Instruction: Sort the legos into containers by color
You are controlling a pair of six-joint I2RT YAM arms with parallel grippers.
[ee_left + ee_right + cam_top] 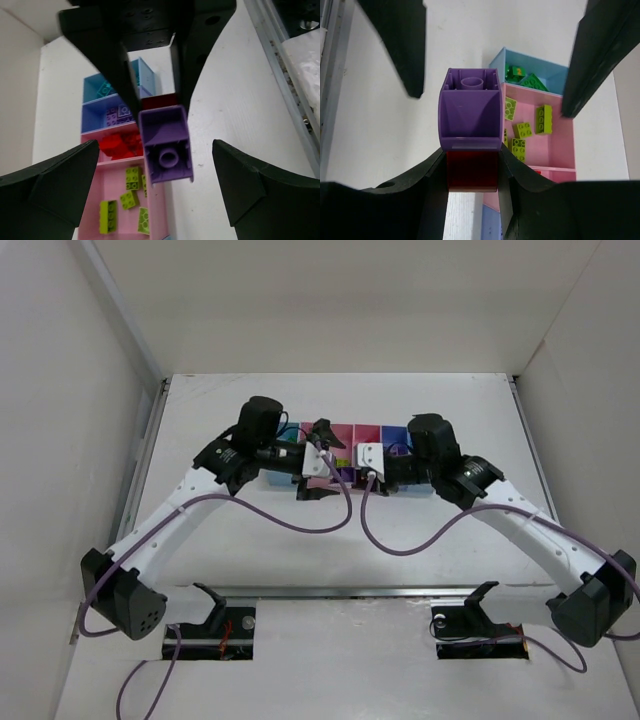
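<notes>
- The table [440, 540] was plain white and bore no markings.
- The containers [346, 429] sat in a joined row near the middle of the table, under both wrists. They looked like thin, light plastic that a sideways push would likely shift.
- The left gripper [156, 150] stood wide, one finger on each side of the purple brick [167, 150], neither touching it.
- The right gripper [472, 167] was clamped on the flat sides of a red brick [472, 172], with the purple brick stuck to that brick's far end and held in the air just beside the trays.
- The joined pair seemed light, rigid and smooth. Its curved hood looked slippery, so the purple piece's straight side walls were the better place to pinch, and pulling it off would need a firm hold on both halves.
- Sorted legos lay in the trays:
  - yellow-green ones [132, 177] in the wide pink tray
  - red ones [117, 145] in the narrow pink tray
  - purple ones [117, 115] in the purple-blue tray
  - teal ones [105, 90] in one light blue tray
  - green ones [530, 80] in the other light blue tray
- No brand or label could be read. One green brick carried a yellow mark too small to make out.
</notes>
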